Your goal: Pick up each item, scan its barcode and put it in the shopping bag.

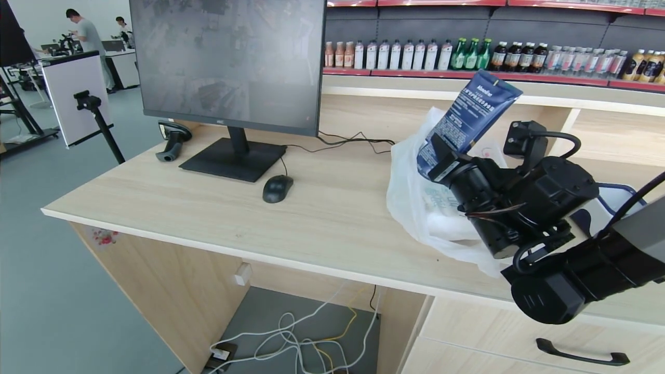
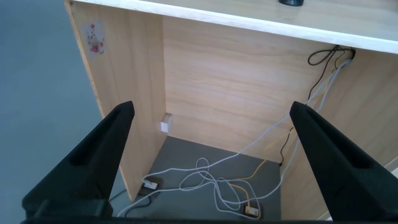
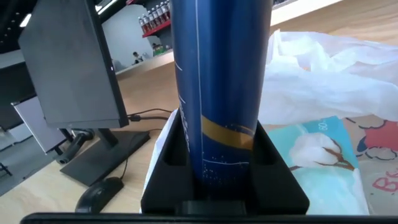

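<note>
While the long wooden bench (image 1: pixel 322 218) is carrying everything, the dark monitor (image 1: pixel 228 62) is standing on it toward its left end, so I am placing the rest against that monitor. Well to the monitor's right, a white shopping bag (image 1: pixel 415 208) is lying slumped and open on the bench top. Over that bag, on the same side of the monitor, the right pincer (image 1: pixel 441 156) is pinching a blue tube (image 1: pixel 470 117) by its lower end, with the jaws pressing against both sides. The tube is leaning, its flat crimped end pointing up and away from the monitor. Under the tube, a pale blue pack (image 3: pixel 323 152) printed with a cotton boll is lying among the bag's white folds.

Lower than the monitor and out in front of it, below the level of the bench top, the left pincer (image 2: pixel 211 112) is hanging with its jaws spread wide, facing the leg space where loose cables (image 2: pixel 217 186) are lying on the floor.

Just beside the monitor's lower left corner, a black handheld scanner (image 1: pixel 173 141) is resting on the bench. Just in front of the monitor's stand, a black mouse (image 1: pixel 277 188) is sitting with its cord running back behind the stand.
</note>
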Robot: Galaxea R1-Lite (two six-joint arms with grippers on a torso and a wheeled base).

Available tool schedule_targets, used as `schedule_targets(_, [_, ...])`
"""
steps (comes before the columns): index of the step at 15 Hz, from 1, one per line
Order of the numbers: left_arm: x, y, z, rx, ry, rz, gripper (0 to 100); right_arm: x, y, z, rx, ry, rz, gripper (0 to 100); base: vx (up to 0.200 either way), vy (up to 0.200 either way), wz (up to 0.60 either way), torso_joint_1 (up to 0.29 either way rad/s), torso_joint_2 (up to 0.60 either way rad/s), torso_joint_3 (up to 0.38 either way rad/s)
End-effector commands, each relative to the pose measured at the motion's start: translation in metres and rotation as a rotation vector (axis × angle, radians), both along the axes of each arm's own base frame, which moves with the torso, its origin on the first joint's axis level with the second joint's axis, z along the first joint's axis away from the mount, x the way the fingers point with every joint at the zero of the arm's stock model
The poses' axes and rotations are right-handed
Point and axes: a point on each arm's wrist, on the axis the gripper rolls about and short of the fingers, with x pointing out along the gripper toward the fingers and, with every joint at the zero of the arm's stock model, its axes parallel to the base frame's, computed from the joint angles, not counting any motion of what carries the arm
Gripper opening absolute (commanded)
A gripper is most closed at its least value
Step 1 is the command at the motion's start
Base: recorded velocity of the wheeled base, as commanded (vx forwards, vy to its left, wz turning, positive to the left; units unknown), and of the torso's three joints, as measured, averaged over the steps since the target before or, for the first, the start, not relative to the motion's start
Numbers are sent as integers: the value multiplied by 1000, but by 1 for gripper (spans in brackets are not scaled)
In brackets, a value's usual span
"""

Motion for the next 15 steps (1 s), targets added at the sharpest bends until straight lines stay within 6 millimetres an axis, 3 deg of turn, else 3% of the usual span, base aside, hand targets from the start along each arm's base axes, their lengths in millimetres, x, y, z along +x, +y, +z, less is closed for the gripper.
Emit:
schedule_targets(1, [0,0,0,-1,0,0,100,4,6,-12,-14,32,8,0,0,0,0,0,0,0])
schedule_targets(11, [0,0,0,1,0,0,100,1,4,-24,-15,82,-17,0,0,0,0,0,0,0])
schedule_targets(12, [0,0,0,1,0,0,100,1,4,-24,-16,83,-17,100,0,0,0,0,0,0])
schedule_targets(15, [0,0,0,1,0,2,100,1,4,-23,-14,79,-16,100,0,0,0,0,0,0])
